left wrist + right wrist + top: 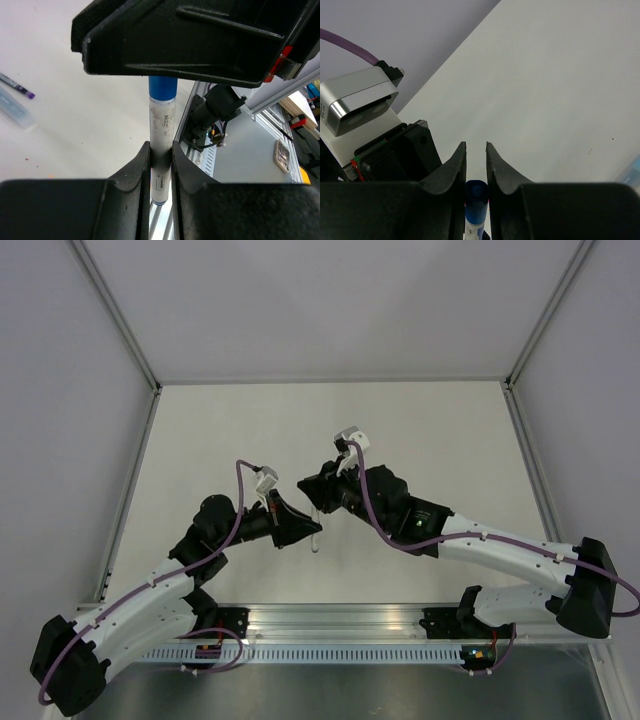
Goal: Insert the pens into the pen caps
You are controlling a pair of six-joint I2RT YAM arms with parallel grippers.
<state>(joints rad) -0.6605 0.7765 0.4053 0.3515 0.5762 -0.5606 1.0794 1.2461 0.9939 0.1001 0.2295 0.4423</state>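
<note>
I have both arms meeting in mid-air over the middle of the table (420,440). My left claw (161,150) is clenched on the white pen (161,125). It grips the barrel near its middle, with about as much of it below the fingers (137,170) as shows above them. That hold leaves room for a cap to come on without my own claw in the way.

The right claw (475,147) comes in from the opposite side and is closed on the blue cap (476,192). The cap sits deep in the claw rather than out at the tips, which I judge is to stop it twisting under a push.

In the left wrist view the cap stands straight in line with the barrel and touches its top, so the two are joined at least at the mouth. I cannot tell whether it is fully home, because the right claw's body hides the cap's far end.

A slim pen (17,86) and a wider, pale blue see-through object lie on the table off to one side, close together.

Next I would press along the pen's axis. A skewed push could slide the barrel through my left grip.
</note>
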